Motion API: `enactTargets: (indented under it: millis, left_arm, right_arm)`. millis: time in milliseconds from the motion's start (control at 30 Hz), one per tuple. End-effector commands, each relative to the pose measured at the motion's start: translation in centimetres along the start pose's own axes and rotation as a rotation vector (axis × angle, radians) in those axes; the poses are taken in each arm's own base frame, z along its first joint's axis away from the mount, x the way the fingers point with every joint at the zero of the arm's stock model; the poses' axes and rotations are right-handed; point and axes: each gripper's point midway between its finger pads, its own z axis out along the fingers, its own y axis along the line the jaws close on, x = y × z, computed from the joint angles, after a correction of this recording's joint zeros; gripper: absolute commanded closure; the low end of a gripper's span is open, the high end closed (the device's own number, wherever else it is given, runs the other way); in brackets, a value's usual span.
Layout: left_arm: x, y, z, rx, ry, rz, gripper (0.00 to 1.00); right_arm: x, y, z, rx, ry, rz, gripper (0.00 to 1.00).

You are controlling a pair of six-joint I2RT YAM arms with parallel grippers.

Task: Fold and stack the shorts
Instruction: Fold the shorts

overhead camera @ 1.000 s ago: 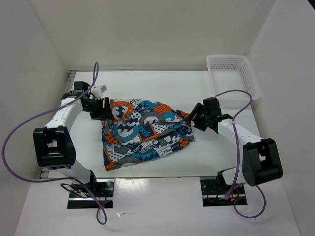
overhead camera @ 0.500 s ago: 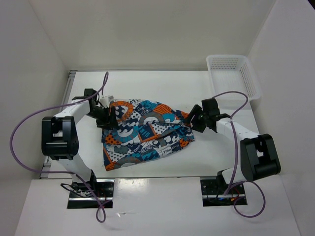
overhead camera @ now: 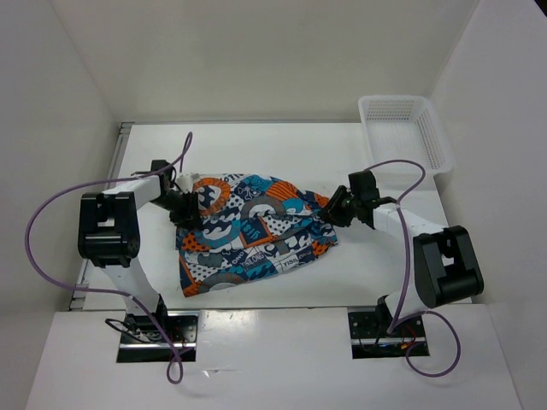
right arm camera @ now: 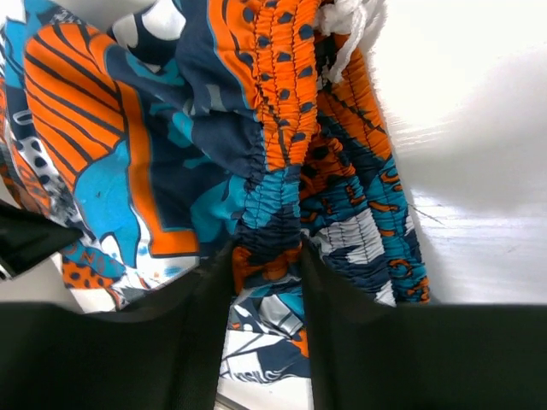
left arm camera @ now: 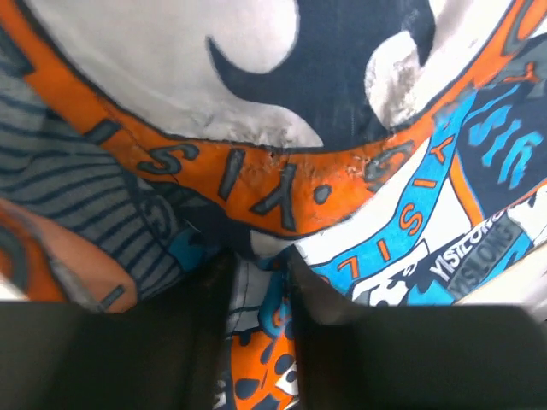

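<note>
- Working on a white counter (overhead camera: 376, 269), walled along its far, left and right edges.
- Handling the shorts (overhead camera: 256, 235), rumpled but roughly flat around the middle of the counter, a little toward the left edge, with the gathered waistband (right arm camera: 286, 102) bunched toward the right edge.
- Leaving a white mesh basket (overhead camera: 402, 128) alone at the far right corner, well apart from the cloth.
- Pinching the cloth's far-left part with the left pincer (overhead camera: 190, 210): in the wrist view, fingers nearly together with a fold of print clamped between them.
- Clamping the elastic at the cloth's right end with the right pincer (overhead camera: 330, 212), still closing on it, with the white drawstring (right arm camera: 346, 21) just beyond the fingers.
- Judged to be at the opening of the first fold: being gripped at both ends, not yet doubled over, nothing stacked.
- Next, probably calls for raising both ends together, keeping enough tension to spread the cloth, then carrying one side over the other.
- Demands matched height and pace on both sides, lest a thin pinch slip or the cloth drag into a heap.
</note>
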Motion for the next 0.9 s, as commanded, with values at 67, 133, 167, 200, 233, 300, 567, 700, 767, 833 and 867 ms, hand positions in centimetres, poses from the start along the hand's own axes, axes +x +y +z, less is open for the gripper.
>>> enactTargets:
  millis: [67, 133, 167, 200, 233, 300, 567, 700, 767, 833, 867]
  left_arm:
    - [-0.9, -1.2, -0.6, 0.052, -0.013, 0.008, 0.87]
    - [-2.5, -1.8, -1.8, 0.049, -0.058, 0.035, 0.94]
    - [-3.1, -2.0, -2.3, 0.047, -0.078, 0.046, 0.97]
    - [-3.6, -2.4, -3.1, 0.046, -0.099, 0.059, 0.97]
    - [-4.2, -2.7, -3.7, 0.044, -0.121, 0.072, 0.99]
    - [-6.0, -3.3, -5.5, 0.028, -0.188, 0.11, 1.0]
    - [-12.7, -5.6, -13.8, -0.075, -0.465, 0.241, 1.0]
    - [-14.7, -6.5, -17.2, -0.107, -0.56, 0.274, 0.98]
    - [-13.9, -6.7, -17.5, -0.105, -0.538, 0.263, 0.98]
    - [-11.2, -7.2, -17.6, -0.093, -0.49, 0.241, 0.96]
    - [-9.8, -7.5, -18.0, -0.092, -0.486, 0.239, 0.96]
  right_arm:
    - [-1.5, 1.8, 0.0, -0.054, -0.025, -0.03, 0.73]
    - [-1.5, 2.2, -0.1, -0.063, -0.019, -0.031, 0.81]
    - [-1.8, 2.5, -0.2, -0.07, -0.025, -0.042, 0.83]
    - [-1.8, 2.5, -0.2, -0.07, -0.025, -0.043, 0.9]
    - [-1.7, 2.4, -0.2, -0.063, -0.019, -0.04, 0.93]
    - [-1.9, 2.7, -0.3, -0.069, -0.026, -0.053, 1.0]
    - [-8.9, 6.3, -3.2, -0.123, -0.186, -0.149, 1.0]
    - [-12.5, 8.4, -5.5, -0.131, -0.262, -0.243, 1.0]
    - [-13.0, 8.7, -6.1, -0.12, -0.27, -0.269, 1.0]
    - [-12.1, 8.4, -7.1, -0.108, -0.255, -0.264, 1.0]
    - [-10.9, 7.1, -6.8, -0.085, -0.225, -0.253, 1.0]
